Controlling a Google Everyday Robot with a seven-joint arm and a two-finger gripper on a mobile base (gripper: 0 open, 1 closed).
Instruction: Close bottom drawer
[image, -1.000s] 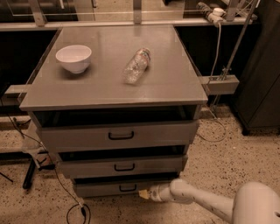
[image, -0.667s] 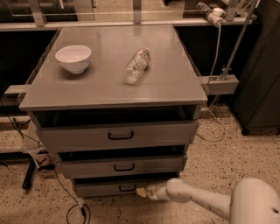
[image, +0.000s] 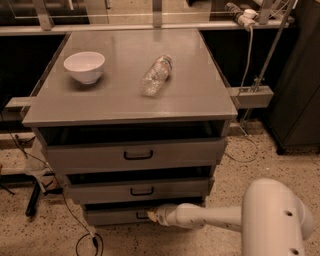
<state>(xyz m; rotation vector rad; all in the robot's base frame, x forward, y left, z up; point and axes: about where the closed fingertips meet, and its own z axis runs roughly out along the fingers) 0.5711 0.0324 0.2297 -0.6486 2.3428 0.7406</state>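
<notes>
The bottom drawer (image: 112, 217) is seen at the foot of the grey cabinet (image: 210, 107), lowest of three, its low front set under a dark gap beneath the middle drawer (image: 100, 192). The gripper (image: 153, 215) is placed against that front, near its middle, where the small handle is largely covered by it; whether the gripper is clenched or released cannot be told. The white arm (image: 210, 218) is stretched in low from the right, just above the speckled floor (image: 235, 175). The top drawer (image: 90, 156), tallest-fronted, is shown above with its wider black handle. On the cabinet top a white bowl (image: 84, 66) is set at the left and a clear plastic bottle (image: 156, 75) is laid on its side near the centre, the two apart. Black cables (image: 86, 239) are trailed on the floor just left of the lowest drawer, and a dark unit (image: 300, 95) is stood to the right, well apart.
</notes>
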